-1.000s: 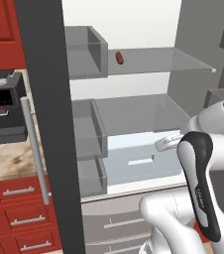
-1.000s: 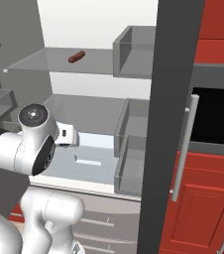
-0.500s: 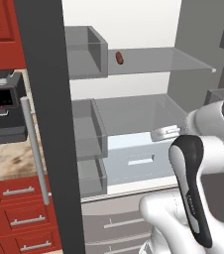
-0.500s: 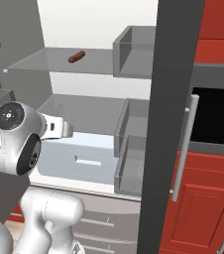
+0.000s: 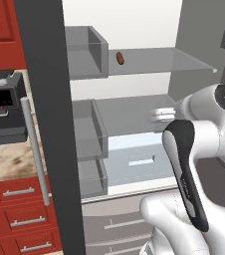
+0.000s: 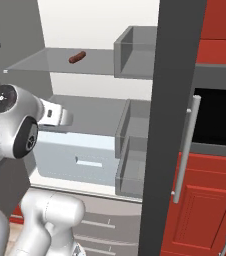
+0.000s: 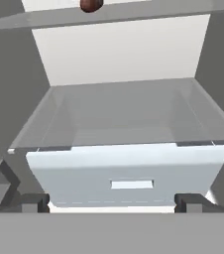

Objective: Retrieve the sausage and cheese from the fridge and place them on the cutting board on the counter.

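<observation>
The robot's arm has swung up from the lower drawer level toward mid-frame, lifting the pincer (image 7: 112,201) to face the open fridge (image 5: 134,94), a sign the reach for food is beginning. The sausage (image 5: 120,58) lies on the upper shelf, upper centre of the left base view, well above the hand. The pincer stands wide, holding and touching nothing. The cheese cannot be made out.

base views flank arm, share open fridge (image 5: 134,124); hand view faces shelves, close.
</observation>
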